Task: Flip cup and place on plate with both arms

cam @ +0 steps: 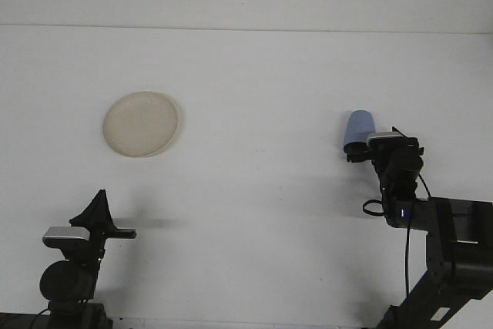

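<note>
A blue cup (358, 125) lies on its side on the white table at the right, narrow end pointing away. My right gripper (373, 142) has reached it and is open, with its fingers low against the cup's near right side, hiding the cup's lower right edge. Whether a finger touches the cup I cannot tell. A cream plate (141, 123) lies flat at the left with nothing on it. My left gripper (100, 199) sits low at the front left, well short of the plate, its fingers together in one dark point and holding nothing.
The white table (254, 182) runs back to a wall line at the far edge. The right arm's base and cables (451, 252) fill the front right corner. A wide stretch of table separates cup and plate.
</note>
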You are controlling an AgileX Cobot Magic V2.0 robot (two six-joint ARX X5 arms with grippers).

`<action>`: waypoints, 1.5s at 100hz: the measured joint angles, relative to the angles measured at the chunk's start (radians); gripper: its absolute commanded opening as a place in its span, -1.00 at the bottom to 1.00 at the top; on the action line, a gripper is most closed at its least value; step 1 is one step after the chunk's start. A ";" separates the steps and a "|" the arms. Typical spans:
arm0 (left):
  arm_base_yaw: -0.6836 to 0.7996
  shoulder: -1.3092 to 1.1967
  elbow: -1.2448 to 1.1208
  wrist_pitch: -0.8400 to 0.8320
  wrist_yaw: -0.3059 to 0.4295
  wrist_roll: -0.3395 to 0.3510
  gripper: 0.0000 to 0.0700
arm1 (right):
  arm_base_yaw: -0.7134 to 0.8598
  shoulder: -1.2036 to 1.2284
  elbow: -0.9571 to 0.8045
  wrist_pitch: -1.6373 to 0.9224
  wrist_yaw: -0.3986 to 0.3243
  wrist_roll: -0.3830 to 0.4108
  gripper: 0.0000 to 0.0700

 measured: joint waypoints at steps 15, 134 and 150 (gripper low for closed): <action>0.000 0.000 0.000 0.000 0.000 0.000 -0.96 | 0.000 0.000 0.001 -0.002 -0.046 0.000 -0.99; 0.000 0.000 0.000 0.000 0.000 0.000 -0.96 | 0.277 -0.867 0.154 -1.239 -0.261 0.385 -1.00; 0.000 0.000 0.000 0.000 0.000 0.000 -0.96 | 0.427 -0.779 0.323 -1.538 -0.282 0.367 -1.00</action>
